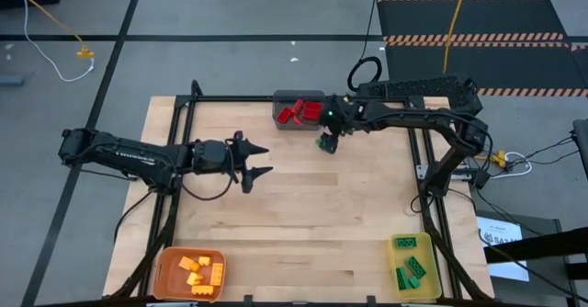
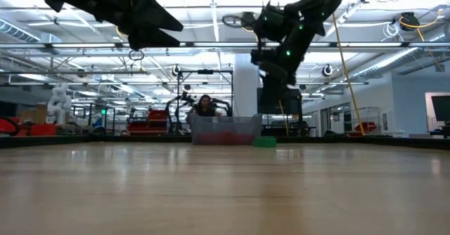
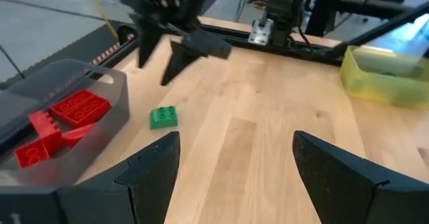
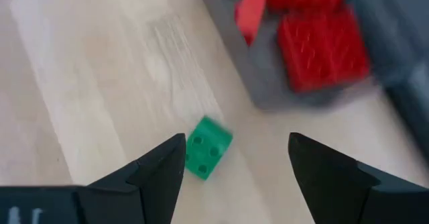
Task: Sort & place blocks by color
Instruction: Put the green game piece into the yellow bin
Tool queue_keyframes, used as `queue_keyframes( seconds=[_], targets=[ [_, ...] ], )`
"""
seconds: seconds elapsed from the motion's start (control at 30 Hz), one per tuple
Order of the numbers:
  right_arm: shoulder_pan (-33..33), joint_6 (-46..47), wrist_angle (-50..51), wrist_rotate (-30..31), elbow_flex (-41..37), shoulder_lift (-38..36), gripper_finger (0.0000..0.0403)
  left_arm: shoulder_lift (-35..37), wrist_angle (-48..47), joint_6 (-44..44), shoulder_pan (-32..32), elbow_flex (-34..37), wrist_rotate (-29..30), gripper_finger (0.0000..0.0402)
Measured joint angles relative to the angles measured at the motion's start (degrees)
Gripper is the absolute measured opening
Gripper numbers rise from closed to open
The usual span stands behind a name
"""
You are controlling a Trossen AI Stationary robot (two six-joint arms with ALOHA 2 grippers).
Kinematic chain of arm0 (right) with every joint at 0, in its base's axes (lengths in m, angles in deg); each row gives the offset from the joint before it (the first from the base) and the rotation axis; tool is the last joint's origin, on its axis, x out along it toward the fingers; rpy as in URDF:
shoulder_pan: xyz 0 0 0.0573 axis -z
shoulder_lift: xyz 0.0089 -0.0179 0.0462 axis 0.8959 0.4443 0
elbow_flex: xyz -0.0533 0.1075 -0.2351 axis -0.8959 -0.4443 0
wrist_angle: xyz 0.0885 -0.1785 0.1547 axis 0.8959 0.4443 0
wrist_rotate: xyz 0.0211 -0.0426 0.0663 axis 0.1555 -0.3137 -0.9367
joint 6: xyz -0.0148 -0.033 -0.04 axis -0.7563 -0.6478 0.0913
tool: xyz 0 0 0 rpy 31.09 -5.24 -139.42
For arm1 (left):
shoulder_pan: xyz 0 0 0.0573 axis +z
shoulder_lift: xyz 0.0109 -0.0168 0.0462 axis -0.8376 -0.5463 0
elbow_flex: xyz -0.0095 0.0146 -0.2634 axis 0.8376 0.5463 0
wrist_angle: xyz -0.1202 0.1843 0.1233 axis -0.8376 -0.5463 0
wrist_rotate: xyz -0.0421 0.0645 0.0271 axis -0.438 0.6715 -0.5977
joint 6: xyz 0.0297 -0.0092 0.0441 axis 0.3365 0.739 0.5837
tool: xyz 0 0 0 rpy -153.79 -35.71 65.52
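Note:
One small green block lies flat on the wooden table, studs up, just beside the gray bin that holds red blocks. My right gripper hovers open above the green block without touching it; in the high view the right gripper mostly hides the block. In the left wrist view the green block sits near the gray bin. My left gripper is open over the table's middle left, well above the surface.
An orange bin with yellow-orange blocks sits at the near left corner. A yellow bin with green blocks sits at the near right corner. Bare wood lies between them. Black frame rails edge the table. A person shows far behind.

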Motion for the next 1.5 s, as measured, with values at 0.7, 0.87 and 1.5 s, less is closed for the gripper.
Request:
queue_keyframes(
  seconds=[0.7,0.87,1.5],
  targets=[
    [-1.1,12.7,-16.3,3.4,-10.9,2.6,0.0256,0.0,1.1,-1.7,1.2,0.0,-0.3,0.0285],
    [-2.4,12.7,-18.7,3.4,-10.9,5.3,0.0256,0.0,1.1,-1.7,1.1,0.0,-0.3,0.0285],
    [-4.1,10.7,-18.2,6.1,-10.8,10.2,0.0243,0.0,1.0,-1.6,1.2,0.0,-0.3,0.0285]
  ],
)
